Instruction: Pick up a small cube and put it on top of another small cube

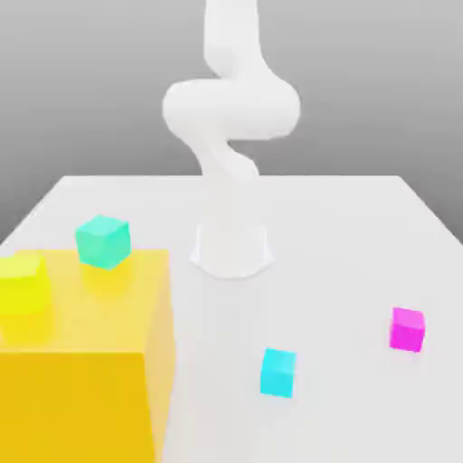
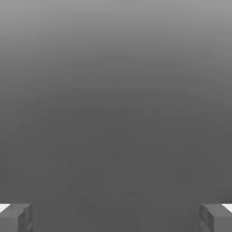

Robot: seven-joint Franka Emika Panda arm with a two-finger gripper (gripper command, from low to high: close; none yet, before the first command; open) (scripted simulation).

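From my station I see a white table [image 1: 362, 235] filling the lower half of the exterior frame. A large yellow block [image 1: 86, 362] sits on it at lower left. The white arm base [image 1: 231, 246] stands at centre. A small cyan cube [image 1: 278, 373] lies lower centre, and a small magenta cube [image 1: 407, 329] at right, well apart from it. A teal cube [image 1: 103, 240] shows at the block's far edge; whether it rests on block or table, I cannot tell.
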